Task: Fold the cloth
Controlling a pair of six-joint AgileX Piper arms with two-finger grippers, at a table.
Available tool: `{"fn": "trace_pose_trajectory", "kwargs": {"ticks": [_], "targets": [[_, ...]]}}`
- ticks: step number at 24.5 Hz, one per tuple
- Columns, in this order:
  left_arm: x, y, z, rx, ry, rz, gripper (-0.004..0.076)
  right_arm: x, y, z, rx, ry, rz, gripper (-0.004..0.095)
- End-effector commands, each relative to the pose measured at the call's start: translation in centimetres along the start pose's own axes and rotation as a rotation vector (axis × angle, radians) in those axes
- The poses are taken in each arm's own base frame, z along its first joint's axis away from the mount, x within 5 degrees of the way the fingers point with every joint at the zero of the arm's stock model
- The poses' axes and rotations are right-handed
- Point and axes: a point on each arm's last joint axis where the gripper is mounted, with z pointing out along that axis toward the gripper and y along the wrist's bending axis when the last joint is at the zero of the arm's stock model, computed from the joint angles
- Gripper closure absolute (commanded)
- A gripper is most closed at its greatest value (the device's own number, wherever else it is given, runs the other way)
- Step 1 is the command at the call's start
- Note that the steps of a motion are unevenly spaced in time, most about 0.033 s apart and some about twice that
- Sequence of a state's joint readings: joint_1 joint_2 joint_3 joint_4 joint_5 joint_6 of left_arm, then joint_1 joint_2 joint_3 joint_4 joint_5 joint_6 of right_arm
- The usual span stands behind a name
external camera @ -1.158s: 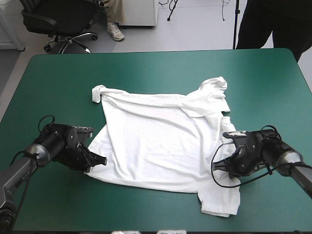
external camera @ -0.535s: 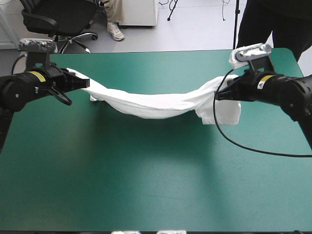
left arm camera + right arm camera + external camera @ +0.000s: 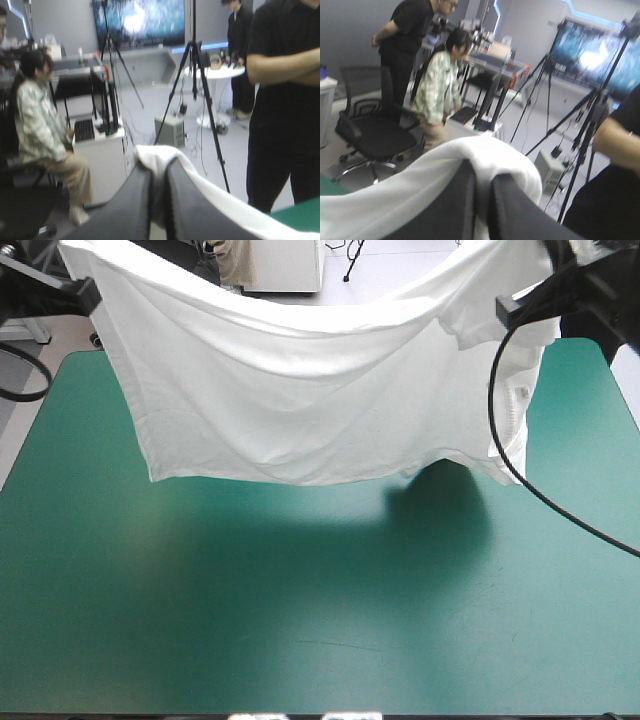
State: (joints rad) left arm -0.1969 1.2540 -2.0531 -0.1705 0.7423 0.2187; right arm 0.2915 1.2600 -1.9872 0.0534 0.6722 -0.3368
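The white T-shirt point(image 3: 300, 380) hangs spread as a wide sheet high above the far half of the table. Its lower hem sags in a shallow curve, and one sleeve point(image 3: 515, 405) dangles at the right side. My left gripper point(image 3: 82, 290) holds the upper left corner. My right gripper point(image 3: 522, 308) holds the upper right corner. In the left wrist view the left gripper point(image 3: 159, 172) is shut on the T-shirt point(image 3: 225, 202), a white fold between its black fingers. In the right wrist view the right gripper point(image 3: 484, 182) is likewise shut on the T-shirt point(image 3: 420, 197), with cloth bunched over its fingertips.
The teal-green table point(image 3: 300, 610) lies below the hanging shirt. The shirt's shadow point(image 3: 430, 510) falls across the table's middle and right. Both wrist views look level into the room beyond the table.
Both grippers have risen from low over the table's far part to high up. The T-shirt, earlier a sagging band strung between them, now hangs open as a sheet off the table.
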Motion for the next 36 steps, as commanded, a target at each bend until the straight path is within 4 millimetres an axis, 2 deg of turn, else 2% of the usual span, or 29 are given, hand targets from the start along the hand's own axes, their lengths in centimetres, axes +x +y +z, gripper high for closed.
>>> {"fn": "trace_pose_trajectory", "kwargs": {"ticks": [1,3,5,7,9,10,14,16,17,19,24,29,33,36], "targets": [[-4.5,-0.2,-3.4,-0.004,-0.277,0.012,0.0741,-4.7,-1.4,-3.7,0.102,-0.268,-0.078,0.0925],[-6.5,-0.3,-5.3,-0.006,-0.389,0.018,0.0741,-7.1,-2.1,-6.2,0.154,-0.385,-0.128,0.0925],[-7.8,-0.4,-7.1,0.000,-0.454,0.017,0.0741,-8.6,-2.4,-7.9,0.181,-0.452,-0.136,0.0925],[-8.5,-0.7,-8.8,0.015,-0.498,0.022,0.0741,-9.2,-2.6,-9.3,0.190,-0.481,-0.137,0.0925],[-8.5,-0.9,-10.1,0.019,-0.493,0.044,0.0741,-8.9,-2.5,-10.2,0.177,-0.447,-0.134,0.0925],[-7.9,-1.1,-10.2,0.033,-0.468,0.048,0.0741,-8.2,-2.2,-10.1,0.145,-0.378,-0.114,0.0925],[-5.5,-1.6,-9.3,0.080,-0.326,0.072,0.0741,-6.2,-1.7,-9.5,0.099,-0.248,-0.060,0.0925],[-2.6,-1.7,-7.5,0.075,-0.136,0.066,0.0741,-4.2,-1.1,-8.2,0.062,-0.152,-0.015,0.0925],[-0.5,-1.6,-5.8,0.052,-0.023,0.051,0.0741,-2.3,-0.6,-6.7,0.032,-0.068,0.030,0.0925],[1.8,-1.4,-3.7,0.004,0.066,0.023,0.0741,-0.3,0.0,-5.0,0.010,0.011,0.049,0.0925],[7.9,-0.6,2.8,-0.167,0.242,-0.037,0.0741,5.5,1.5,0.5,-0.029,0.179,0.097,0.0925],[13.5,-1.4,9.1,-0.153,0.409,-0.040,0.0741,11.7,2.8,5.9,-0.048,0.372,0.190,0.0925],[17.2,-1.9,12.7,-0.140,0.489,-0.030,0.0741,16.4,3.0,10.1,-0.047,0.499,0.234,0.0925],[20.1,-1.5,14.9,-0.149,0.555,-0.042,0.0741,20.0,2.3,12.8,-0.032,0.559,0.334,0.0925]]}}
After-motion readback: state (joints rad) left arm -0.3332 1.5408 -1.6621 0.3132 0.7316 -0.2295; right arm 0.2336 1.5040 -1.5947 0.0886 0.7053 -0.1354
